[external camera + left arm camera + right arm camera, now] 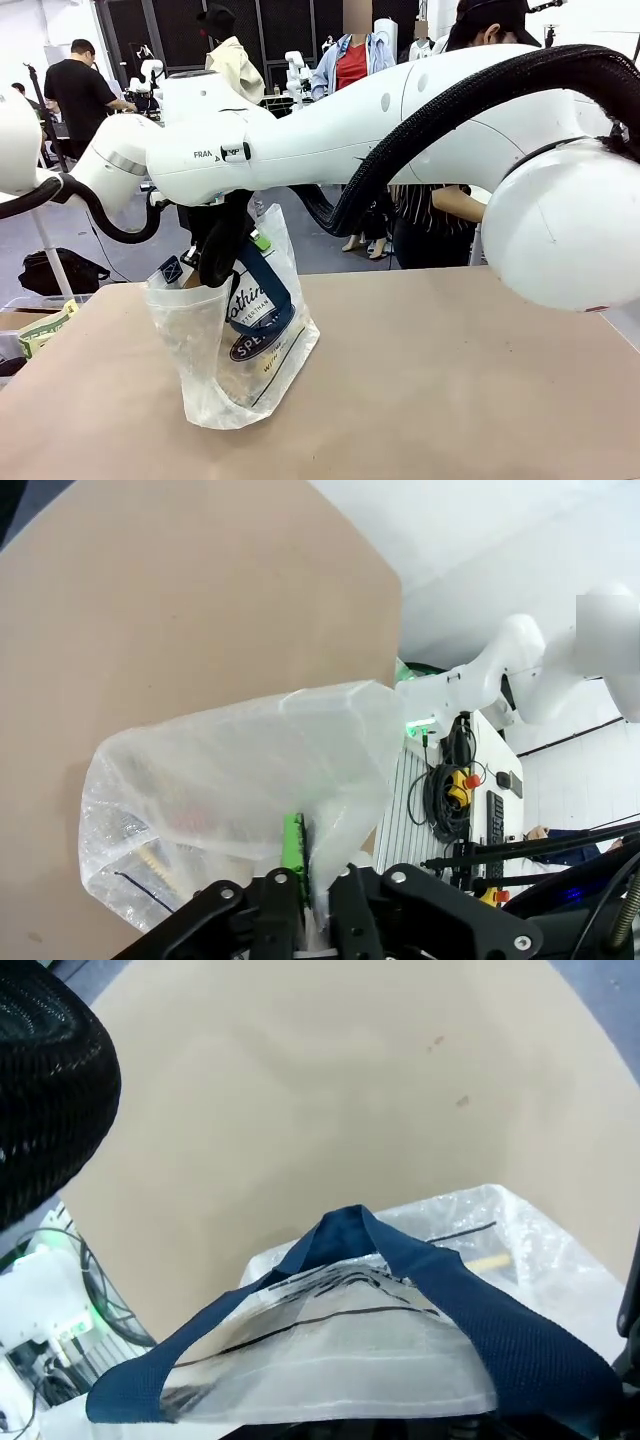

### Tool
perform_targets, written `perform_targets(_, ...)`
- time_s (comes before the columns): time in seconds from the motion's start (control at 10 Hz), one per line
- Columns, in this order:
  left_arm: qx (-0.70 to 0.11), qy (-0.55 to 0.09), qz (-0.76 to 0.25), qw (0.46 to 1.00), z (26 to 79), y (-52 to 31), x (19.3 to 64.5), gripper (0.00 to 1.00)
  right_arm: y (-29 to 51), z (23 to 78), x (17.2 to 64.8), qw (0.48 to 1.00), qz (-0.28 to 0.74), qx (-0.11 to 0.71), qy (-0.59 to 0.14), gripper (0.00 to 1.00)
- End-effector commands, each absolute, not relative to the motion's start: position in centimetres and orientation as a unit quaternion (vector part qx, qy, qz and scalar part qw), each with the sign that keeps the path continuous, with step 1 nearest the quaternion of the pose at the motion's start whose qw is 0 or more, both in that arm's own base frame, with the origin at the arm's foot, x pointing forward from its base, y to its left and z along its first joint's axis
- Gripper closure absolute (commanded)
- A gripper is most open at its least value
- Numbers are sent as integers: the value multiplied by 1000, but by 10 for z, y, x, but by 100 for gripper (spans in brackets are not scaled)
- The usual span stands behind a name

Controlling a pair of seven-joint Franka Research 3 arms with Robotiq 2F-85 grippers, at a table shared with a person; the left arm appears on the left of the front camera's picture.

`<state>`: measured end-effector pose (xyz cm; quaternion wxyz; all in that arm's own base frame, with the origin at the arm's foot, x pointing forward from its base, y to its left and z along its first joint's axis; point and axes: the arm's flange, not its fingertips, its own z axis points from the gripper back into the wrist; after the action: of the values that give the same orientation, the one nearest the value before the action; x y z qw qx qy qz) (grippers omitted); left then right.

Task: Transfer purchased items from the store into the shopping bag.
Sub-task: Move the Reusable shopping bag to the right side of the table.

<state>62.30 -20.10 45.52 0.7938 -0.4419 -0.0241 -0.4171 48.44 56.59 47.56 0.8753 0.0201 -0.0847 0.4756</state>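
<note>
While the translucent whitish plastic shopping bag point(235, 345) with navy strap handles stands upright on the brown table point(450, 390), the left gripper point(305, 895) is pinched together on the bag's rim. With a navy handle point(440, 1285) hanging loose, the right gripper is closed at the bag's mouth.

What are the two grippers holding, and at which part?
Left gripper: the translucent plastic shopping bag, at its rim. Right gripper: its rim, between the ends of the navy strap handle, apparently.
</note>
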Motion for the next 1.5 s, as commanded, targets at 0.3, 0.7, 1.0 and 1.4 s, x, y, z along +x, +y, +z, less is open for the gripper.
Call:
perform_targets(0.3,-451,-8,-425,785,455,-205,620,100,572,481,492,880,462,5,-109,100)
perform_targets(0.7,-456,-10,-421,784,455,-204,619,100,568,483,489,884,456,4,-106,29)
perform_targets(1.0,-456,-12,-416,787,454,-202,620,100,560,486,481,887,449,1,-108,0)
perform_targets(1.4,-454,-14,-416,788,454,-199,620,100,548,494,469,894,434,0,-110,0)
